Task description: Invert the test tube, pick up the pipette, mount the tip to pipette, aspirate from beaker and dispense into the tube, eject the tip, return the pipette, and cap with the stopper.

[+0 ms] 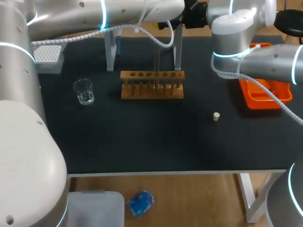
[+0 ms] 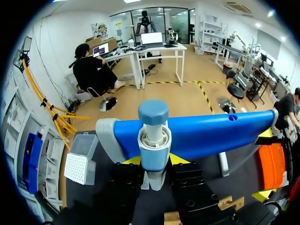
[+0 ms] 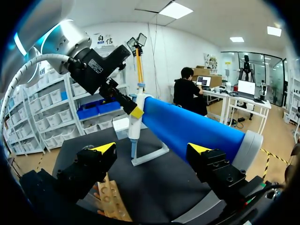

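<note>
Pipette [image 2: 201, 136], one only, sits clamped in my left gripper [image 2: 154, 160] at the far stand [image 1: 111, 54] (hidden overhead, where one beaker [image 1: 84, 91], one rack [image 1: 152, 85] and one stopper [image 1: 216, 116] show), my right gripper [image 3: 152, 148] spread wide.

I have open black mat [image 1: 142, 142] across the frame's lower half, with only a small pale cork stopper [image 1: 216, 116] right of centre. A wooden test-tube rack [image 1: 152, 85] blocks the middle; a clear glass beaker [image 1: 84, 91] stands at left, an orange plastic tray [image 1: 260, 101] at right. My left arm [image 1: 94, 14], right arm [image 1: 265, 64] and grey metal stand legs [image 1: 111, 52] crowd the top.
</note>
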Robot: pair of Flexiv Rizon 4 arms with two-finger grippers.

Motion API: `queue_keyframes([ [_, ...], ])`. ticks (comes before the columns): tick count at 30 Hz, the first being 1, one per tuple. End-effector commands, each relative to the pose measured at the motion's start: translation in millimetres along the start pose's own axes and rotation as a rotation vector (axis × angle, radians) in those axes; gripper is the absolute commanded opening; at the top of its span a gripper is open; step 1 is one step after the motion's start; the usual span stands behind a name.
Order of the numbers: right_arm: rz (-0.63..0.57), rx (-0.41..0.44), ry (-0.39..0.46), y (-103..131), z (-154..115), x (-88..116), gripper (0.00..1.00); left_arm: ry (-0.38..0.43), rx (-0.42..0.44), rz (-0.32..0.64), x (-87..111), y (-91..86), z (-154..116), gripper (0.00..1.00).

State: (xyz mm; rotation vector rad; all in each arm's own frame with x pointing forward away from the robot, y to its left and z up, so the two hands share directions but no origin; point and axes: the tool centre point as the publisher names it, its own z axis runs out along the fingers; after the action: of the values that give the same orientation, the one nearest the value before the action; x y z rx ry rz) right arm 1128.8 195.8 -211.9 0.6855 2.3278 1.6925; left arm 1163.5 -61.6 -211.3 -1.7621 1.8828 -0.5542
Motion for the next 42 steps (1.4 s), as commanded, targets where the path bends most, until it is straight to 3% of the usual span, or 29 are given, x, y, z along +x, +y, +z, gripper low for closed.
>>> queue_keyframes([
  [1, 0.0, 0.0, 0.002, 0, 1, -1, 1.0, 0.003, -0.003, -0.001, 0.4, 1.1, 2, 0.33],
  [8, 0.0, 0.0, 0.002, 0, 1, -1, 1.0, 0.0, -0.003, -0.006, -0.6, 2.7, 1, 0.32],
  [13, 0.0, 0.0, 0.002, 0, 1, -1, 1.0, -0.004, 0.0, -0.009, -1.3, 3.6, -2, 0.47],
  [24, 0.0, 0.0, 0.002, 0, 1, -1, 1.0, -0.001, 0.016, -0.014, 0.7, 7.9, -16, 0.48],
  [32, 0.0, 0.0, 0.002, 0, 1, -1, 1.0, 0.009, 0.028, -0.023, 4.0, 24.3, -35, 0.5],
  [34, 0.0, 0.0, 0.002, 0, 1, -1, 1.0, 0.021, 0.035, -0.026, 5.3, 30.3, -41, 0.54],
  [35, 0.0, 0.0, 0.002, 0, 1, -1, 1.0, 0.034, 0.049, -0.022, 5.9, 33.5, -44, 0.6],
  [37, 0.0, 0.0, 0.002, 0, 1, -1, 1.0, 0.061, 0.078, -0.018, 6.2, 39.1, -51, 0.58],
  [42, 0.0, 0.0, 0.002, 0, 1, -1, 1.0, 0.108, 0.143, 0.029, 6.7, 50.7, -70, 0.65],
])
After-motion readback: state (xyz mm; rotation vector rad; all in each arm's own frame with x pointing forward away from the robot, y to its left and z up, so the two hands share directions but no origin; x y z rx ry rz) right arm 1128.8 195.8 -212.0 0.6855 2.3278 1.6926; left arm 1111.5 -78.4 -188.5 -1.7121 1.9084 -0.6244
